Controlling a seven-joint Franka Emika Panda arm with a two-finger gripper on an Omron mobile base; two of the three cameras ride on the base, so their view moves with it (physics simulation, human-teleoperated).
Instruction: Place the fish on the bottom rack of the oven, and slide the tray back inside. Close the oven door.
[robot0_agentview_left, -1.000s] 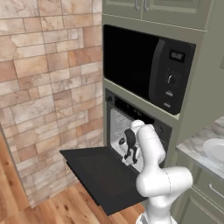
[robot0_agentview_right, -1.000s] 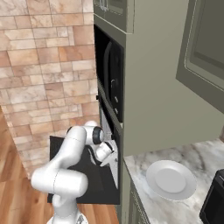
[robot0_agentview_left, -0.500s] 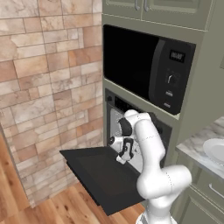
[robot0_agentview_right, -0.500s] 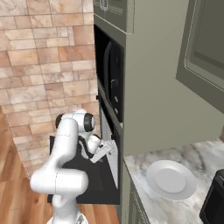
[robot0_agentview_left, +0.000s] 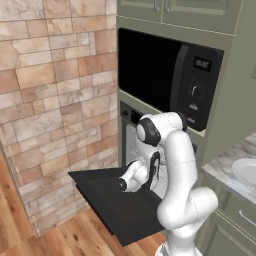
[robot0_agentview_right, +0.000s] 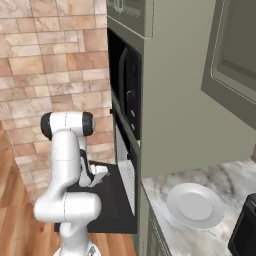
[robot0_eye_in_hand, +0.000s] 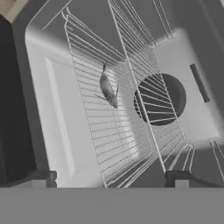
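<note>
I find the fish (robot0_eye_in_hand: 108, 89) lying on the bottom rack (robot0_eye_in_hand: 131, 127) inside the oven (robot0_agentview_left: 134, 131), so placement is done. The gripper (robot0_eye_in_hand: 113, 179) is released, holding nothing. The rack appears, perhaps, partly pulled out. The oven door (robot0_agentview_left: 116, 201) lies open. The fish is small, grey and speckled.

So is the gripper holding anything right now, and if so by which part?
Nothing is held. The gripper has its jaws open, and the fish lies free on the wire rack inside the oven, beyond the fingertips.
</note>
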